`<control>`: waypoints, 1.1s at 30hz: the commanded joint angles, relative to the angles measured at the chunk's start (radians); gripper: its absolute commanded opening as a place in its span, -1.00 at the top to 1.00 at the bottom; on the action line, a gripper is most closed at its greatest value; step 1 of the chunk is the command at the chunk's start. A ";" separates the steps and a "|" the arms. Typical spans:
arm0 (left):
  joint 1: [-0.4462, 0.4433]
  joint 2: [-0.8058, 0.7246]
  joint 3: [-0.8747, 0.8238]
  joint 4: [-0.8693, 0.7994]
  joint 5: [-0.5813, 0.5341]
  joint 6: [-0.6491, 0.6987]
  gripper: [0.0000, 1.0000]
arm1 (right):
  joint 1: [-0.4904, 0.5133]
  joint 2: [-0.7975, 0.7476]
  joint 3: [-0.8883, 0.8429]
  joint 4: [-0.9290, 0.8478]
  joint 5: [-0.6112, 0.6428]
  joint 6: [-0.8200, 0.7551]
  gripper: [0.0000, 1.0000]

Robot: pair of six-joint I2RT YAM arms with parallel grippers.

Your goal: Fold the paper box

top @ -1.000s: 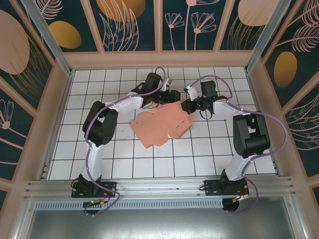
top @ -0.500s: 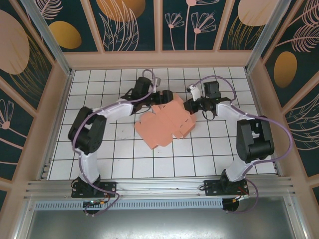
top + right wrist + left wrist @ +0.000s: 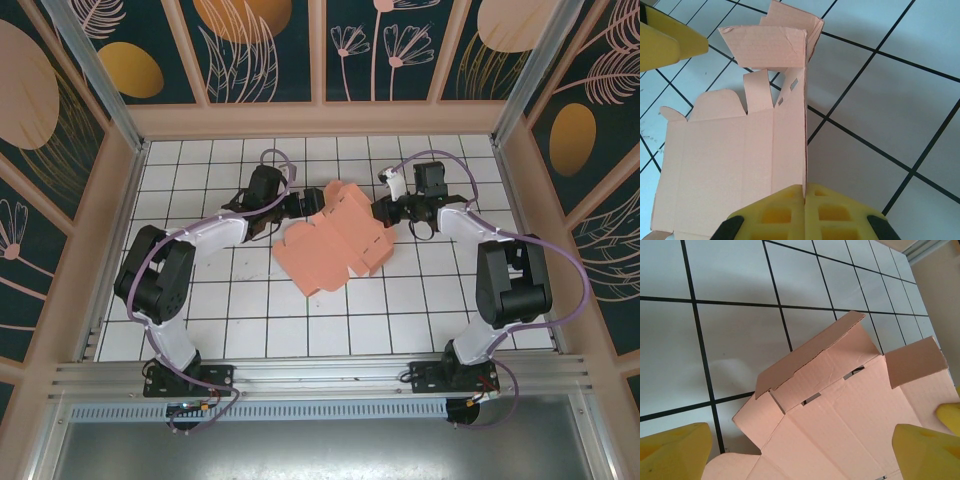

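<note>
box point(image 3: 330, 245) at 4 o'clock of left claw point(image 3: 308, 203), jaws wide | right claw point(image 3: 379, 212) pinching box's 2 o'clock edge

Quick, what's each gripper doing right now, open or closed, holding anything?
Left gripper: open, holding nothing.
Right gripper: closed, pinching an edge of the paper box.

- It was a robot lab cell, boxed in by printed botanical wall panels point(image 3: 260, 50) across the frame's top and sides.
- A white gridded floor point(image 3: 260, 330) lay mid-frame.
- The left arm point(image 3: 155, 275) and right arm point(image 3: 510, 280) stood bolted by an aluminium rail point(image 3: 320, 372) along the bottom.
</note>
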 commanded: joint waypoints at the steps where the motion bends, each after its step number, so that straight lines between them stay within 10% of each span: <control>1: -0.003 0.032 0.005 -0.012 -0.033 0.023 -0.83 | 0.006 -0.040 -0.020 0.025 -0.001 0.012 1.00; 14: -0.004 0.204 0.130 -0.039 0.052 0.059 -0.79 | 0.018 -0.024 -0.006 0.032 -0.023 0.028 1.00; 25: -0.007 0.252 0.207 -0.039 0.163 0.045 -0.10 | 0.023 -0.006 -0.009 0.036 -0.025 0.030 1.00; 33: -0.033 0.214 0.173 -0.028 0.230 0.027 -0.11 | 0.022 0.006 -0.012 0.046 -0.031 0.033 1.00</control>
